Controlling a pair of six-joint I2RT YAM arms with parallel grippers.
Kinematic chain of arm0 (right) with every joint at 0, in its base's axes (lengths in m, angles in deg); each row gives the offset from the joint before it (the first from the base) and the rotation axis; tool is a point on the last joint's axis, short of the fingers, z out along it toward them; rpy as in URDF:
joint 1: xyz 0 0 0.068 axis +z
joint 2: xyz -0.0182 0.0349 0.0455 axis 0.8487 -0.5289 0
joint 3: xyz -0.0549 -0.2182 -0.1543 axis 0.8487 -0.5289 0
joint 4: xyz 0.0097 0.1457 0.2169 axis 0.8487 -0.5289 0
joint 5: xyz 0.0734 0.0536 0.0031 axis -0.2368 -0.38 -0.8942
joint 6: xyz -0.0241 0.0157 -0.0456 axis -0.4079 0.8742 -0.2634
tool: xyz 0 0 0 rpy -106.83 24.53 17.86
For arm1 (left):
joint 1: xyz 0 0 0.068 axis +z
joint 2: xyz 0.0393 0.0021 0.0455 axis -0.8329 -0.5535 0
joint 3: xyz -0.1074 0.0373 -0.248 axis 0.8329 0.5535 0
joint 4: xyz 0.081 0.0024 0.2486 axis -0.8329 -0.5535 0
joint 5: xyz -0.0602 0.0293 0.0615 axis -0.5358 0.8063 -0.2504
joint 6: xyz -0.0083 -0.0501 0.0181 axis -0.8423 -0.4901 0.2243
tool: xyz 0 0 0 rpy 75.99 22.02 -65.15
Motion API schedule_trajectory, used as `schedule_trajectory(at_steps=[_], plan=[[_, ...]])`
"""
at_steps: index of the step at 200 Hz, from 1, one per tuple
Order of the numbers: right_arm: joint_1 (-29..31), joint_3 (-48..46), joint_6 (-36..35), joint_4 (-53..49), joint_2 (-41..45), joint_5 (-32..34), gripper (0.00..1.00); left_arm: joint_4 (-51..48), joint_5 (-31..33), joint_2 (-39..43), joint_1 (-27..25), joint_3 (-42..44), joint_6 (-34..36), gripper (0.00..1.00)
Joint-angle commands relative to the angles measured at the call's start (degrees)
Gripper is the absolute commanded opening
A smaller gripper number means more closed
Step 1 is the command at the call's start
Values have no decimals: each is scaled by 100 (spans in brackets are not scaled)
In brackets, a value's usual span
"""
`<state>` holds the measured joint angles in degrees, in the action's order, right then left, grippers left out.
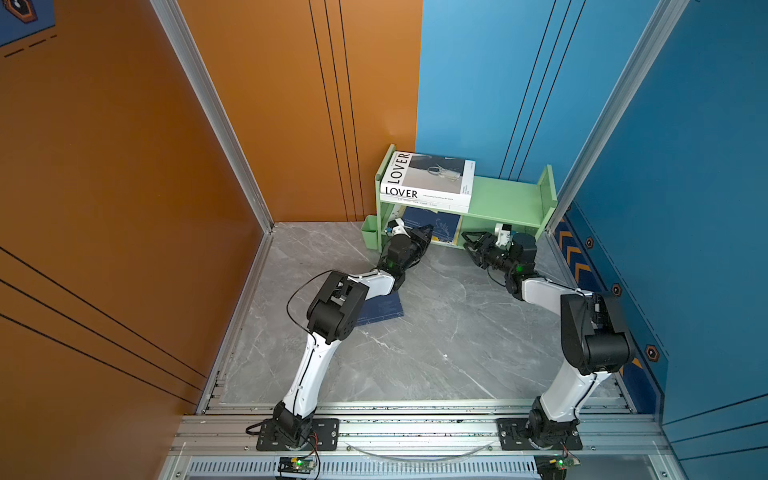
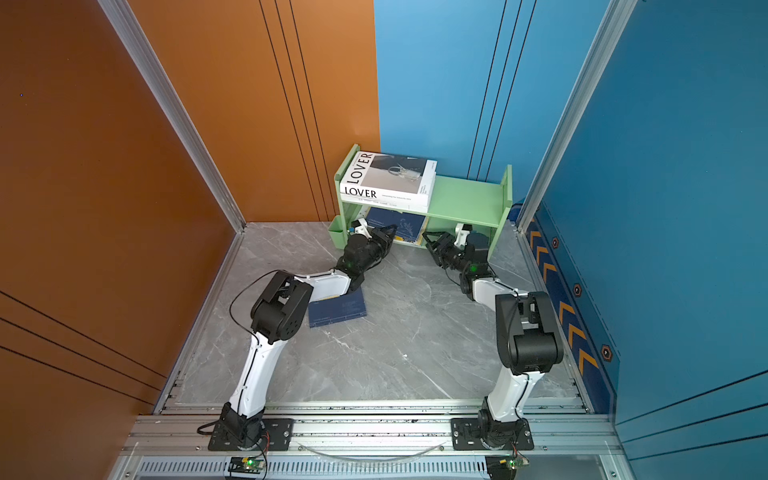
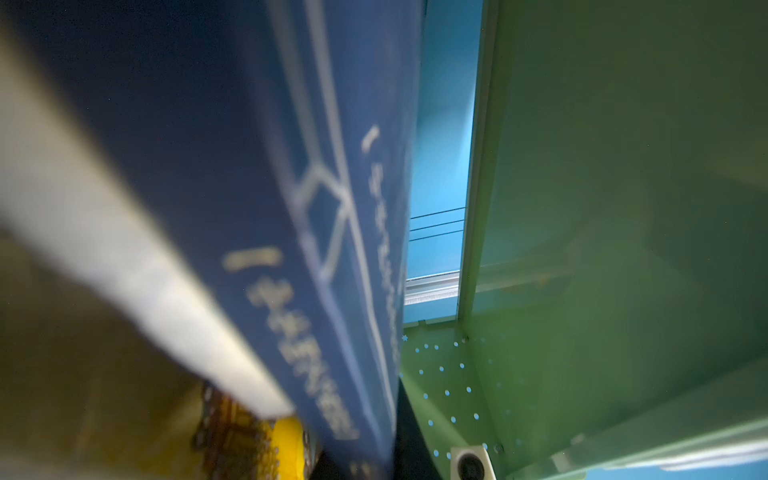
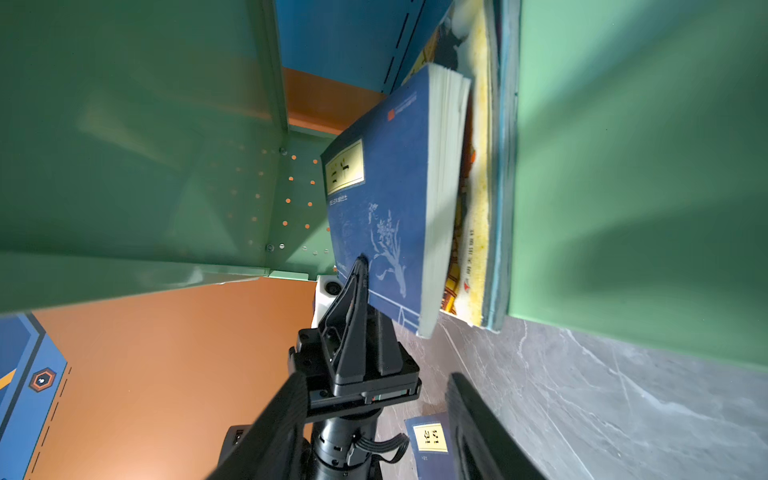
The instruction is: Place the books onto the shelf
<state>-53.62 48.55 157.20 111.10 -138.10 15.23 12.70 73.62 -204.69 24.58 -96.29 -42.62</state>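
In both top views the left arm [image 1: 370, 282] reaches low into the green shelf [image 1: 507, 199]'s lower tier, the left gripper [image 1: 428, 230] pressed together against a tilted navy book [image 1: 432, 218]; the right gripper [image 1: 468, 242] hovers beside it, fingers apart, empty. The left wrist view fills with that navy book [image 3: 249, 187]'s blurred cover. The right wrist view shows it leaning on a yellow book [image 4: 478, 166].

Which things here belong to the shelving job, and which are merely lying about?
Job: shelf, LOVER book, held navy book, yellow book, teal book, tabletop navy book, left claw.
Lying about: green cup, orange wall, blue wall.
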Motion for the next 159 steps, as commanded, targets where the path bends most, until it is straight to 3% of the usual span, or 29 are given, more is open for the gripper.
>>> schedule_trajectory(at_steps=[1,104,159], plan=[[11,175,-86,70,-108,35,56,126,217,-76,-66,-324,158,0],[73,333,625,1428,-625,-195,57,-48,399,-350,-197,-661,356,0],[176,649,735,1676,-908,-259,57,-81,505,-302,-246,-547,425,0]])
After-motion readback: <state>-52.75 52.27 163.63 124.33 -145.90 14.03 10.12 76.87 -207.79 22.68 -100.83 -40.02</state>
